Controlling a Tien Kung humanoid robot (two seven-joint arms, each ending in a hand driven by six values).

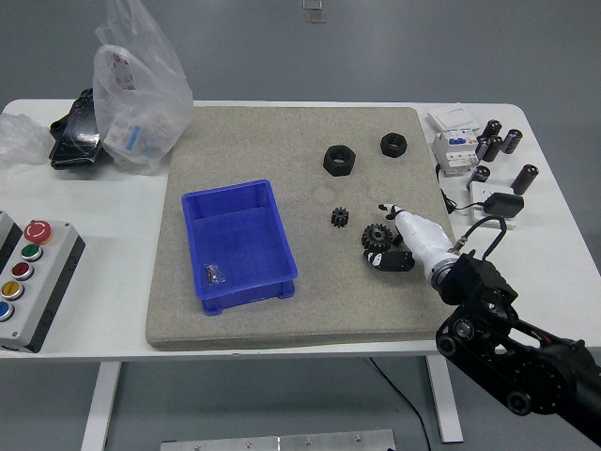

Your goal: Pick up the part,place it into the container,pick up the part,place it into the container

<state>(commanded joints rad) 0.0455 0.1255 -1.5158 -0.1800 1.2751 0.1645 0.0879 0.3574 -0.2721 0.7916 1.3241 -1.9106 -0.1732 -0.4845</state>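
A larger black gear (377,234) lies on the grey mat (282,141), right of centre. My right hand (399,240) reaches in from the lower right and sits against the gear's right side. Its thumb (388,208) points left above the gear without touching it, and the black fingers (390,260) curl loosely just below it, so the hand brackets the gear without gripping. A smaller black gear (340,218) lies just to the left. The blue container (275,221) stands left of centre with one small shiny, clear item inside. The left arm is out of view.
Two black hex nuts (340,160) (394,144) lie at the back of the mat. A circuit breaker (454,146), several dark cylinders (495,141) and a black adapter (502,203) sit at the right. A plastic bag (141,89) is back left, a button box (28,282) at the left edge.
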